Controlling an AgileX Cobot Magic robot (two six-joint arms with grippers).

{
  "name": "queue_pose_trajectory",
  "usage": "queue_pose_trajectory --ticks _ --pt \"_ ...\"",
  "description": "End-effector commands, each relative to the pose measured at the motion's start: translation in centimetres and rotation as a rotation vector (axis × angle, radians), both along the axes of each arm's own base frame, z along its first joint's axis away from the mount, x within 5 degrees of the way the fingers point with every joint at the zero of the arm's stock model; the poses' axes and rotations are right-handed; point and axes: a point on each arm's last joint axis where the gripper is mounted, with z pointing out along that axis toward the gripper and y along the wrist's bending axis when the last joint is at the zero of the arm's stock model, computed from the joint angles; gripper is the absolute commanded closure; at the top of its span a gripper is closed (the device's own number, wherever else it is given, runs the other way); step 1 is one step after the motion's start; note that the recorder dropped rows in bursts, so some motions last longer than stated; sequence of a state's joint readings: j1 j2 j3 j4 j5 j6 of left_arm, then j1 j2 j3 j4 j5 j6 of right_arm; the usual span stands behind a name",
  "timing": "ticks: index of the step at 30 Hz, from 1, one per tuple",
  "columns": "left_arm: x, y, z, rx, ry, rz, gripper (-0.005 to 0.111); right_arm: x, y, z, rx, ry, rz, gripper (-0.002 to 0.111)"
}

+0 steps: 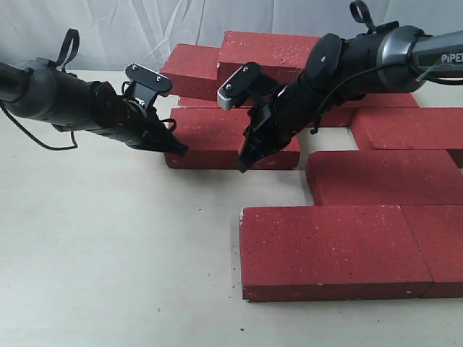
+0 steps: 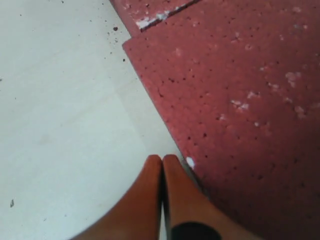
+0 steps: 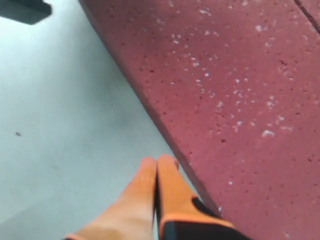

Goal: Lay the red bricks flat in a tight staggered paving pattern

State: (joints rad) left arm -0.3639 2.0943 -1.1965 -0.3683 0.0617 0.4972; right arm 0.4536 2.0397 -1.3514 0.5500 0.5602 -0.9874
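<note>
The red bricks [image 1: 325,249] mostly lie flat on the pale table [image 1: 108,253], and I take the middle brick [image 1: 206,134] as my mark.

My left gripper [image 1: 179,150] sits at that brick's left end, low by its front corner. In the left wrist view, my left gripper [image 2: 161,160] has its orange jaws pressed tight together with nothing between them. The tips are a little above the table just beside the middle brick [image 2: 240,100]. I cannot tell whether they touch its side.

My right gripper [image 1: 244,163] comes down over the middle brick from behind, and its tip is at the front edge, right of my left one. In the right wrist view, my right gripper [image 3: 157,161] is clenched the same way and holds nothing. Its tips are close against the long edge of the middle brick [image 3: 235,90].

Several more bricks lie behind the middle brick, one of them raised on the others. To its right a small bare patch of table separates it from the next brick. In front of it, across a strip of table, two bricks lie end to end and touch.
</note>
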Motion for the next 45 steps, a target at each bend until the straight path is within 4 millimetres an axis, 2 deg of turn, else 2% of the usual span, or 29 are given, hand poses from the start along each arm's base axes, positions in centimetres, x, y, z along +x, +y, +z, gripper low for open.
queue_pose_trajectory --ticks 1,7,11,19,29,45 --pt "0.1 -0.2 0.4 0.019 -0.017 -0.03 0.107 -0.7 -0.2 0.8 -0.015 0.047 0.045 0.109" --pt "0.3 1.7 0.7 0.022 0.033 0.0 0.107 -0.8 0.2 0.6 0.006 0.062 0.037 0.109" --pt "-0.3 1.9 1.6 0.002 0.091 0.002 0.107 -1.1 0.9 -0.6 -0.027 0.065 0.091 0.109" --pt "-0.2 1.3 0.3 0.0 0.104 0.004 0.107 0.0 0.8 -2.0 -0.074 0.007 0.085 0.109" --pt "-0.6 -1.4 0.7 -0.013 0.069 -0.046 0.107 0.5 0.6 -2.1 -0.088 -0.027 0.032 0.109" --pt "-0.2 -1.4 -0.1 -0.014 0.037 -0.027 0.107 0.7 0.2 -2.2 -0.128 -0.05 0.03 0.109"
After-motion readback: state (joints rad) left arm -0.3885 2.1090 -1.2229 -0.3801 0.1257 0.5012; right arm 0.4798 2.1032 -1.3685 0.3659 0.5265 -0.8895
